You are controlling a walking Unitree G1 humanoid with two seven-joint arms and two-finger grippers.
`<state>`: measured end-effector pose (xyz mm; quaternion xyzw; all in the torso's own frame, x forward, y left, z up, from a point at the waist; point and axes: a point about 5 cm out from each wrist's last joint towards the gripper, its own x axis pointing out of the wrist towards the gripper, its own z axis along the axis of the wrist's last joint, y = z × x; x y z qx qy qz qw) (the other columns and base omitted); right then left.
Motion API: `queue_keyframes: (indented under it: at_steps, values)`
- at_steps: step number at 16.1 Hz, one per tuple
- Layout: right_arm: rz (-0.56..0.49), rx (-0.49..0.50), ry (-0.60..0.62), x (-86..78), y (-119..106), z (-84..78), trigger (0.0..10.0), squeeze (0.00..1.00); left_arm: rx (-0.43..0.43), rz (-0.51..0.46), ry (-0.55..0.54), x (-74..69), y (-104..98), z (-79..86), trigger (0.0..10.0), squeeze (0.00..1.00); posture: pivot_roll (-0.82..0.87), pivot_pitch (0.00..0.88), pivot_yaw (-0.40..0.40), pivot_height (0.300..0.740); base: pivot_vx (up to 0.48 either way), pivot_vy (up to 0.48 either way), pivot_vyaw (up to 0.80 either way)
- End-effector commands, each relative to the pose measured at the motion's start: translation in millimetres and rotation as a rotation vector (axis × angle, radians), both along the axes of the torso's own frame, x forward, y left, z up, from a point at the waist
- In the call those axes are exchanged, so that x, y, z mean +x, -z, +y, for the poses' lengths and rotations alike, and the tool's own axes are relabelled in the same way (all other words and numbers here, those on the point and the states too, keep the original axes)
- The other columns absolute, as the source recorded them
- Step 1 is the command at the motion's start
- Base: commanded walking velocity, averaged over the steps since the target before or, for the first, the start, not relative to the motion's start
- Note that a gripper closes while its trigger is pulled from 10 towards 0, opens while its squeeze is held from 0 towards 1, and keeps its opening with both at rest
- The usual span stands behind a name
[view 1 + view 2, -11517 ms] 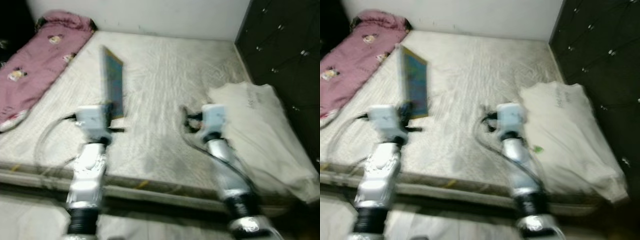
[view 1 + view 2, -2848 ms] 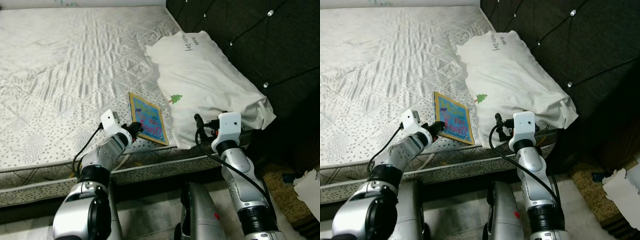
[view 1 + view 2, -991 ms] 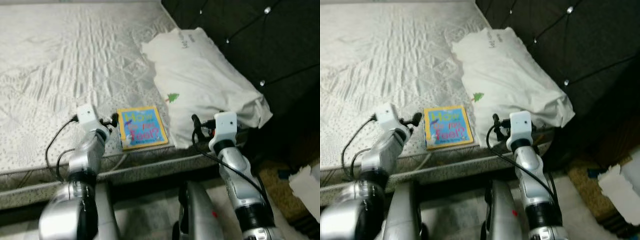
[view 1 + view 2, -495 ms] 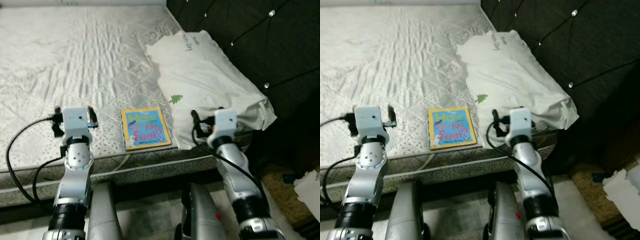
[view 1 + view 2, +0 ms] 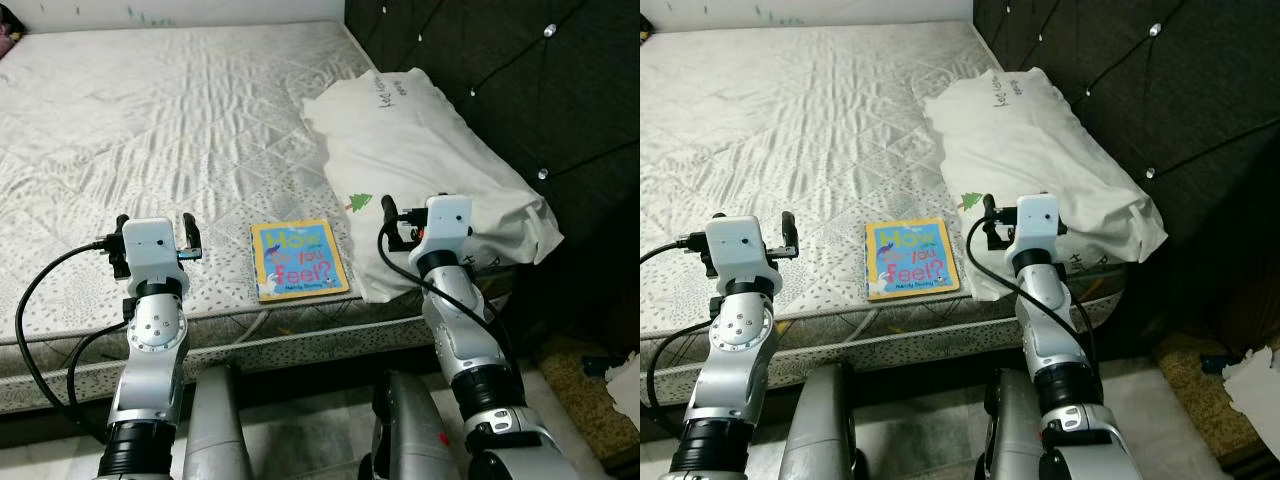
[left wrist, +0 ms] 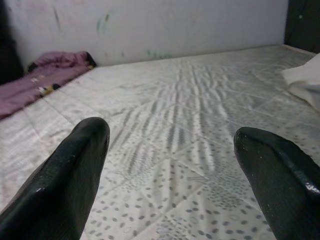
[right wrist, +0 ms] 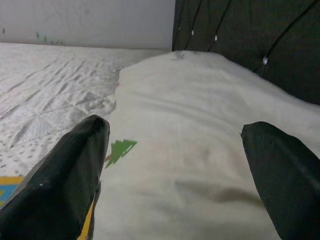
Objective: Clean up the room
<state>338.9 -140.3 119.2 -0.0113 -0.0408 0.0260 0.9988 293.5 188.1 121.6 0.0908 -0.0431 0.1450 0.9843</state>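
A colourful children's book (image 5: 299, 259) lies flat on the bare quilted mattress (image 5: 160, 130), close to its near edge and just beside a white pillow (image 5: 420, 160) that rests against the dark tufted headboard (image 5: 520, 90). The left end effector (image 6: 172, 150) hovers low over the mattress, well to the left of the book, its two black fingers (image 6: 70, 175) spread wide apart and holding nothing. The right end effector (image 7: 175, 155) hangs over the near end of the pillow, its fingers (image 7: 75, 170) likewise apart and empty, with a small green tree print (image 7: 120, 148) between them. A pink blanket (image 6: 45, 75) lies at the far side of the bed.
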Motion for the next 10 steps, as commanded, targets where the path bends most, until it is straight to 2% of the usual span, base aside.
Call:
queue_keyframes:
  at_steps: [1, 4, 5, 7, 10]
  values:
    - [-0.011, 0.011, -0.004, -2.3, -1.1, -2.7, 10.0, 0.0, 0.013, -0.007, 0.036, 1.0, -1.9, -9.5, 10.0, 0.0, 0.1, 0.0, -0.012, 0.539, 0.0, 0.0, 0.0]
    - [0.0, 0.029, -0.02, -7.9, 2.2, 0.1, 10.0, 0.0, -0.06, -0.002, 0.158, -4.3, 0.8, -23.6, 10.0, 0.0, 0.09, 0.0, -0.006, 0.539, 0.0, 0.0, 0.0]
    - [-0.012, 0.073, -0.028, -6.3, -3.6, 1.4, 10.0, 0.0, -0.093, 0.015, 0.199, -1.8, 2.1, -27.8, 10.0, 0.0, 0.09, 0.0, -0.008, 0.539, 0.0, 0.0, 0.0]
    - [-0.028, 0.068, -0.102, -6.2, -6.8, 8.6, 10.0, 0.0, -0.077, -0.004, 0.207, 4.1, -4.4, -30.4, 10.0, 0.0, 0.1, 0.0, -0.018, 0.539, 0.0, 0.0, 0.0]
    - [-0.042, 0.093, -0.12, -6.9, -11.6, 12.8, 10.0, 0.0, -0.12, -0.01, 0.253, 5.5, -9.0, -33.6, 10.0, 0.0, 0.09, 0.0, -0.021, 0.539, 0.0, 0.0, -0.51]
